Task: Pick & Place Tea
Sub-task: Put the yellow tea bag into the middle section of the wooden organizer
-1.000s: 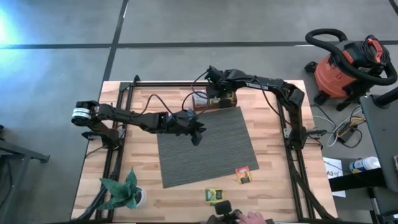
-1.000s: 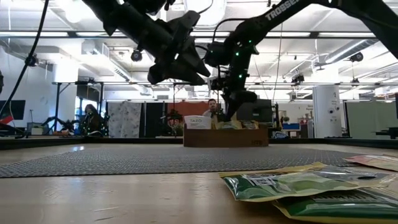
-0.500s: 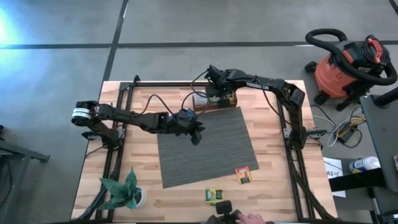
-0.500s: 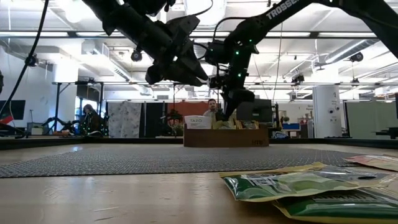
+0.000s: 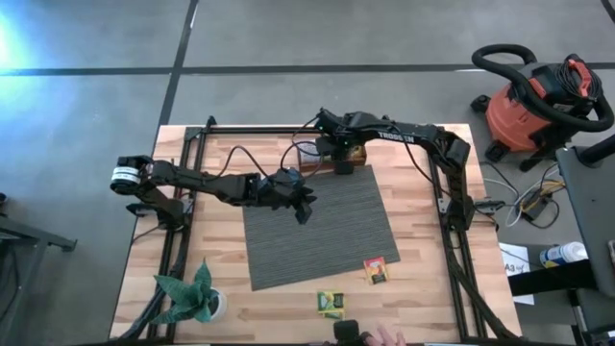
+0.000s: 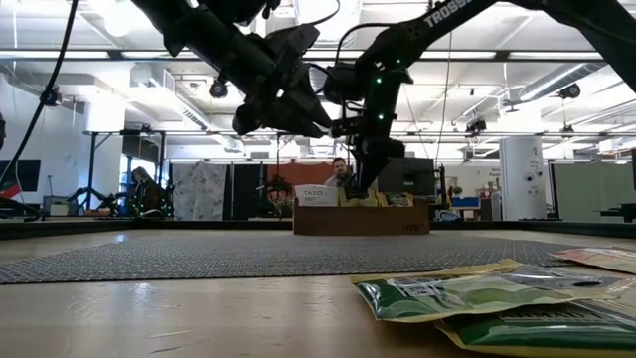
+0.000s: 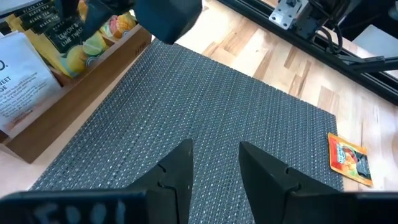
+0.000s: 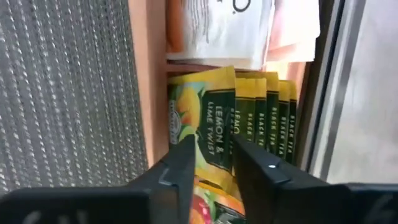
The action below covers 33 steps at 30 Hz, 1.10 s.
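Left tool (image 5: 306,213) hangs open over the grey mat (image 5: 322,231), right tool (image 5: 341,165) fingers apart above the wooden box (image 7: 74,99) holding upright yellow tea packets (image 8: 249,118) at the mat's far edge, three loose packets (image 5: 376,270) on the worktop (image 5: 423,288) near the front.

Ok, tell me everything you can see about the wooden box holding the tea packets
The wooden box is a low, open-topped tray of plain brown wood, sitting on the table against the far edge of the grey mat. Inside stand upright tea packets: a row of yellow ones printed with lemon and lime, and white ones beyond a divider. The right gripper hovers just over the yellow row, jaws apart, nothing visibly held.
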Motion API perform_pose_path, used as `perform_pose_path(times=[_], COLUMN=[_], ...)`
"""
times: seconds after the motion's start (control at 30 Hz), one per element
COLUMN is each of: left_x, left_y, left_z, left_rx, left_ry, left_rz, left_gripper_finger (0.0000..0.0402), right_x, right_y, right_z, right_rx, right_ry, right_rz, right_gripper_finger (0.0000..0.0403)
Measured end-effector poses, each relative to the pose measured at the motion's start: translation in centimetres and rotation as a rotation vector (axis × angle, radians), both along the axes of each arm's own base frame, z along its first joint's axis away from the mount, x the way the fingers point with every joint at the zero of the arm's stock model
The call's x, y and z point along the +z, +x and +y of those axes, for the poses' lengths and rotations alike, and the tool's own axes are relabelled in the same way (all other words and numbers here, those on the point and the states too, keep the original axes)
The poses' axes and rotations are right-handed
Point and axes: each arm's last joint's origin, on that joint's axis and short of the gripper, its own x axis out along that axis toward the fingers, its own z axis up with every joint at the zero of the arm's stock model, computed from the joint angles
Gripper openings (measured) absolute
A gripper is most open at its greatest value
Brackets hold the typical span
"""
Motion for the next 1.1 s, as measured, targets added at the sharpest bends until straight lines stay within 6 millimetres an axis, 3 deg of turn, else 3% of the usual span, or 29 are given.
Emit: perform_pose_path(times=[0.2,0.33,0.43,0.77,1.1], left_x=[-0.1,-0.1,-0.1,-0.1,-1.3], left_y=[0.0,0.0,0.0,0.2,3.7], left_z=[-0.3,-0.8,-1.2,-2.7,-3.7], left_rx=[-0.004,-0.015,-0.03,-0.109,-0.291], left_ry=[-0.012,-0.016,-0.017,-0.057,-0.237], left_rz=[0.003,0.009,0.009,-0.018,-0.115], left_gripper_finger=[0.0124,0.0124,0.0124,0.0124,0.0124], right_x=[2.4,4.2,4.8,1.9,-2.1], right_y=[-1.2,-3.6,-5.9,-13.9,-17.2], right_z=[1.0,2.6,4.8,16.9,26.5], right_rx=[-0.065,-0.141,-0.16,-0.202,-0.451], right_ry=[0.013,0.091,0.164,0.39,0.672], right_rz=[-0.03,-0.073,-0.104,-0.117,-0.211], right_gripper_finger=[0.0155,0.0159,0.0154,0.0134,0.0132])
